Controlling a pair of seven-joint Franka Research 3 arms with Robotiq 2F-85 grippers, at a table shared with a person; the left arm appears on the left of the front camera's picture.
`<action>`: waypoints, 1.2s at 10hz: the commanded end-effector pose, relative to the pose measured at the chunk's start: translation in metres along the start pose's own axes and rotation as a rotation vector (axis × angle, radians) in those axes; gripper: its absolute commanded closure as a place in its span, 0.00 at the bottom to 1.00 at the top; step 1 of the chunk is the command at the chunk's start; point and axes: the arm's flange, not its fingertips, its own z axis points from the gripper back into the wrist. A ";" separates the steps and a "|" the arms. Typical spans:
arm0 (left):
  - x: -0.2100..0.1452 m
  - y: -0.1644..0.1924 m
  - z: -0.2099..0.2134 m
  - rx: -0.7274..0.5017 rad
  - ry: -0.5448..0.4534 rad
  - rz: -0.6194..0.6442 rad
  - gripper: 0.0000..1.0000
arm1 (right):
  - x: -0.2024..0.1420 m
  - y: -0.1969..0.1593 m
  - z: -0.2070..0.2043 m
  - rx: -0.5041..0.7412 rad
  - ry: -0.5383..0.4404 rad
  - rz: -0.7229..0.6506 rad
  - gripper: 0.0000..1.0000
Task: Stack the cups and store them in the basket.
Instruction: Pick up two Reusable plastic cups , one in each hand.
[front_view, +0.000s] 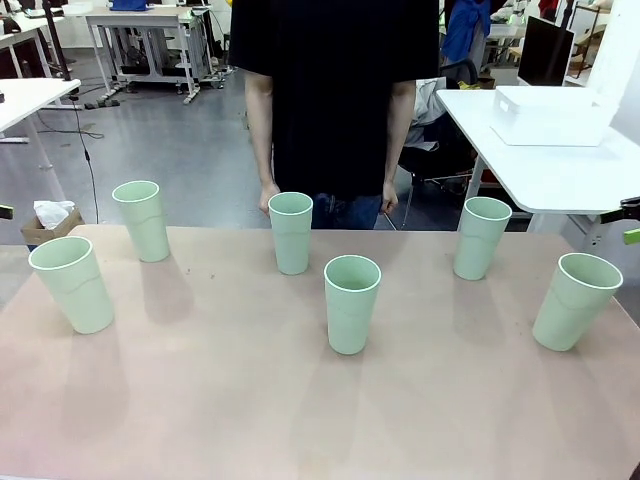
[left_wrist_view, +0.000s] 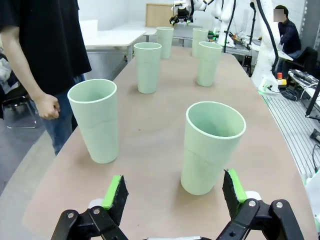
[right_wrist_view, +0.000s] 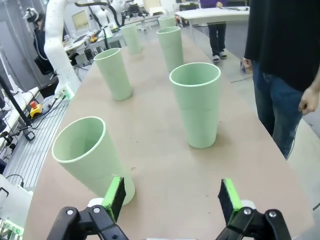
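L end effector (left_wrist_view: 174, 190): jaws spread wide, empty. Leftmost cup (left_wrist_view: 212, 145) stands upright on the bench (left_wrist_view: 150, 165) just ahead, off toward one green pad (left_wrist_view: 234, 184), not touching. R end effector (right_wrist_view: 172, 196): likewise wide apart, nothing held. Rightmost cup (right_wrist_view: 90, 155) is just ahead by one pad, prob. clear of it, though its base is partly hidden behind that pad. Front view: these two end cups sit near the bench's L and R edges, w/ the near half of the bench bare btwn them. Centre cup (front_view: 352, 303) stands alone mid-bench, free all round. Farther back, three more in a loose row near the far edge, well apart: far-left cup (front_view: 142, 220), far-mid cup (front_view: 291, 232), far-right cup (front_view: 481, 237). All upright, rims up, each standing singly. Person (front_view: 330, 100) stands at the far edge behind far-mid cup, arms down.
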 end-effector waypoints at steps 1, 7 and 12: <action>-0.011 0.006 -0.002 -0.071 -0.020 0.023 0.00 | -0.022 -0.005 -0.010 0.095 -0.005 0.111 0.00; -0.037 -0.005 -0.020 -0.164 -0.081 0.008 0.00 | -0.081 0.006 -0.030 0.302 -0.105 0.232 0.00; -0.059 -0.010 -0.038 -0.207 -0.147 0.013 0.00 | -0.087 0.016 -0.052 0.276 -0.248 0.240 0.00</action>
